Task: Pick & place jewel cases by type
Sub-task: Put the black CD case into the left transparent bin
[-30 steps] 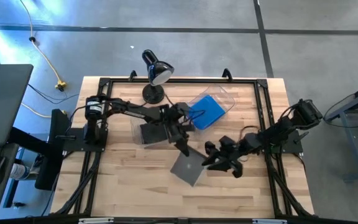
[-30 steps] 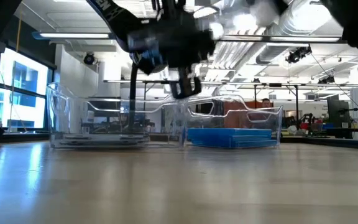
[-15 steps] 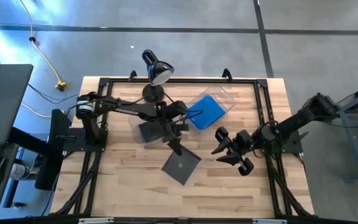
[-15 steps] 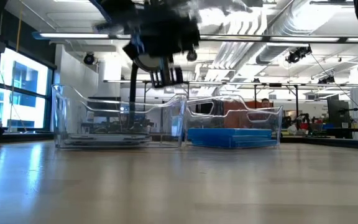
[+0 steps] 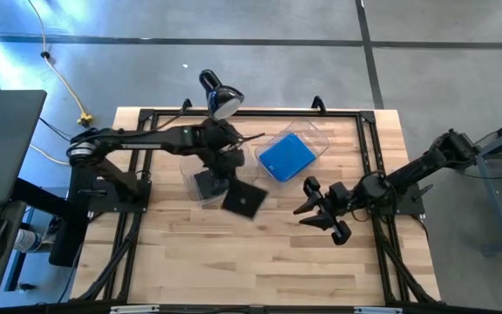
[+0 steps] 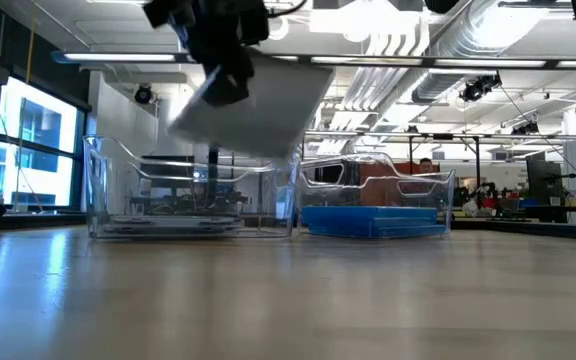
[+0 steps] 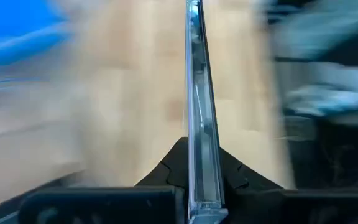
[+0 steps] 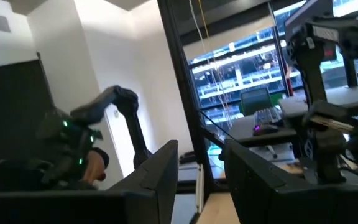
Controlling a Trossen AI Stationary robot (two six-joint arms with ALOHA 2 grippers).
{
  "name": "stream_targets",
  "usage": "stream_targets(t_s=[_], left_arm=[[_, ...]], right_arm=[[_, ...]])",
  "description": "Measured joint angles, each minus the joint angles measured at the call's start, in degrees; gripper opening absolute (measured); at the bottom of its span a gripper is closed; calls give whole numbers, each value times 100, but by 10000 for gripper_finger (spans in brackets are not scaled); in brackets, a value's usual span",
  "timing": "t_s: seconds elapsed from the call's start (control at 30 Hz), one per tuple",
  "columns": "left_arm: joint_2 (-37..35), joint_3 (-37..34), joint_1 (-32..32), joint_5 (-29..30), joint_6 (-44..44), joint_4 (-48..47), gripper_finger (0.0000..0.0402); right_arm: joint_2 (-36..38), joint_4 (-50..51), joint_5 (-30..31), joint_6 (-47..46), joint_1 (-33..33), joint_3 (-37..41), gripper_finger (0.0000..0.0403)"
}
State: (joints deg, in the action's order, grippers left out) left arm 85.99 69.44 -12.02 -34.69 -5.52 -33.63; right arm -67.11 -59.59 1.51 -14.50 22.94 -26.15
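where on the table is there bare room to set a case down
The whole near half of the table, in front of both grippers, is bare wood. The back is crowded: lamp, the grey-case bin, the blue-case bin, and the left gripper carrying a grey case.

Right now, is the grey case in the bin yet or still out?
Out. The left gripper holds the grey case by one edge, tilted in the air above the left bin in the low view, clear of its rim.

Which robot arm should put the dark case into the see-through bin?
The left one. Its gripper is already shut on the dark grey square plastic jewel case, right beside the clear plastic bin of dark cases. The right gripper holds nothing, farther off.
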Motion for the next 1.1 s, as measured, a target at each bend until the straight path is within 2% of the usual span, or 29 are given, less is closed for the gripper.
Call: stream_targets(t_s=[0.07, 0.13, 0.23, 0.33, 0.43, 0.5, 0.67, 0.77, 0.87, 1.0, 1.1], left_arm=[[-142, 1, 22, 1025, 81, -140, 21], [-241, -1, 35, 1540, 75, -242, 21], [-351, -1, -3, 1681, -121, -68, 21], [-494, 3, -45, 1419, -224, -28, 21], [-626, 3, -39, 1442, -190, -150, 21], [-762, 5, -36, 1652, 45, -289, 21], [-1055, 8, -38, 2640, 402, -899, 21], [-1197, 10, -36, 2968, 636, -1324, 21], [-1212, 8, -38, 3070, 641, -1512, 21], [-1248, 5, -36, 2910, 663, -1553, 21], [-1256, 93, -36, 3072, 665, -1640, 21]], right_arm=[[2, 79, 20, 0, 0, 0, 119], [0, 102, 23, 0, 0, 0, 119], [2, 114, 29, 0, 0, 0, 119], [2, 129, 29, 0, 0, 0, 119], [2, 156, 27, 0, 0, 0, 119], [2, 166, 29, 0, 0, 0, 119], [2, 196, 27, 0, 0, 0, 119], [2, 209, 27, 0, 0, 0, 119], [2, 219, 27, 0, 0, 0, 119], [2, 252, 28, 0, 0, 0, 119], [2, 273, 27, 0, 0, 0, 119]])
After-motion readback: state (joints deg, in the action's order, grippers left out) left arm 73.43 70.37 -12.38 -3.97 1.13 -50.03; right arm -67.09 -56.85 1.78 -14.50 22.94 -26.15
